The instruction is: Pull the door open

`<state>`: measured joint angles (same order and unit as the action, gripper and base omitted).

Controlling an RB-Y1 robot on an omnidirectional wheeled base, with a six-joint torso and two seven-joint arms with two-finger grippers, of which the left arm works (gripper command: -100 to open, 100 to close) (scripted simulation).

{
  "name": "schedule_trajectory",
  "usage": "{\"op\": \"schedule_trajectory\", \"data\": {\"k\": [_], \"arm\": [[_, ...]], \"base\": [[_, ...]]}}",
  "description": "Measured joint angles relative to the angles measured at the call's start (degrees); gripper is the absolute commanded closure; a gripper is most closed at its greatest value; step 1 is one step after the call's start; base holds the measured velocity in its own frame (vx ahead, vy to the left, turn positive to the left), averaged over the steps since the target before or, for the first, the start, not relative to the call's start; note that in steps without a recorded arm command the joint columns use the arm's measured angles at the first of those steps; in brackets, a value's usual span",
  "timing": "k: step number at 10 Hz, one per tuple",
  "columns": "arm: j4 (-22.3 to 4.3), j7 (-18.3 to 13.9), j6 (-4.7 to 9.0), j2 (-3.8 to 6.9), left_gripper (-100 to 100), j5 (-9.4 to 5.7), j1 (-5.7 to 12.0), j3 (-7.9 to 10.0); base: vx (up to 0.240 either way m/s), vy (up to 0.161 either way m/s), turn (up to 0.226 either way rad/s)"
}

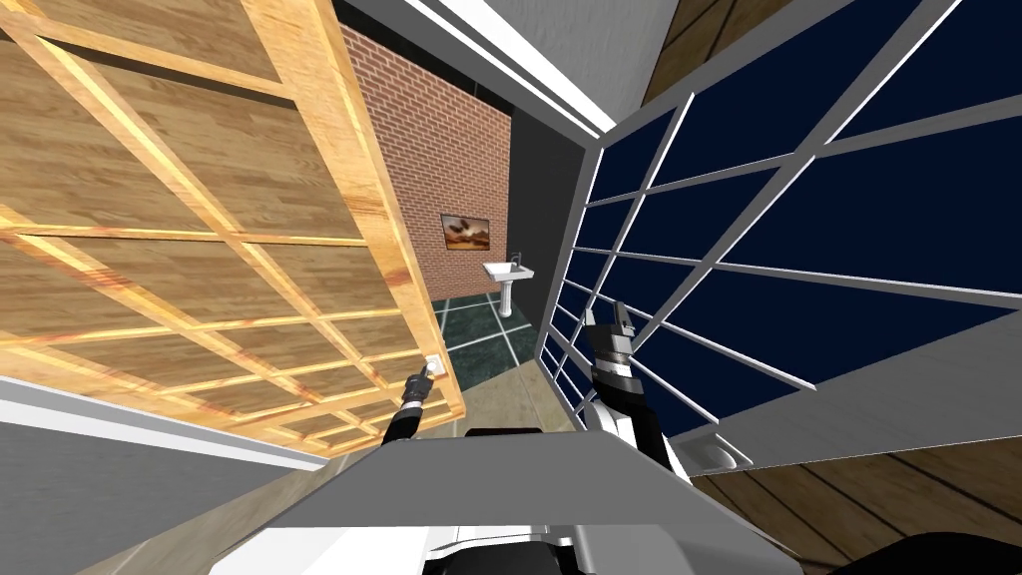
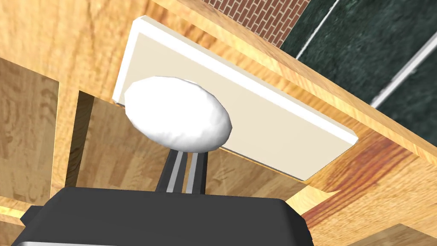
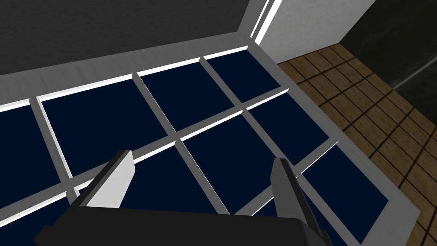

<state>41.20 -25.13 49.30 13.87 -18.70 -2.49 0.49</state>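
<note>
— Brick wall [image 1: 429, 150] and dark floor tiles [image 1: 479, 344] are showing past the wooden door [image 1: 200, 250]. Where is the knob sitting?

— The white knob [image 2: 177, 113] is sitting right over the left gripper's [image 2: 184, 161] tips, on the door's cream plate [image 2: 273, 128]. The fingers are squeezing almost together, seemingly pinching its neck.

— Anything worrying you?

— I'm judging that a round knob is offering little hold, so pulling off the door's arc could slip it free. The right gripper [image 3: 200, 175] is hanging wide open, holding nothing, facing the window [image 3: 128, 106].
</note>
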Motion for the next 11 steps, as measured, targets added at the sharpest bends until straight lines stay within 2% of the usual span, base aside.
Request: {"op": "schedule_trajectory", "data": {"k": [1,3,4,6,11], "arm": [[0.09,-1.45,-0.21,0.07,-100,-0.81,0.11,-0.39],[0.12,-3.8,-0.08,0.5,-100,-2.21,0.24,-0.45],[-0.22,-5.16,0.18,0.16,-100,-2.63,0.42,-1.05],[0.72,-7.44,-0.1,-0.22,-100,-3.69,0.12,-1.68],[1.81,-15.03,-0.32,-0.61,-100,-7.08,0.08,-3.18]], "base": [[-0.067,0.047,-0.009],[-0.114,0.017,-0.072],[-0.086,-0.043,-0.054],[-0.061,-0.019,-0.038],[-0.061,0.014,-0.043]]}}
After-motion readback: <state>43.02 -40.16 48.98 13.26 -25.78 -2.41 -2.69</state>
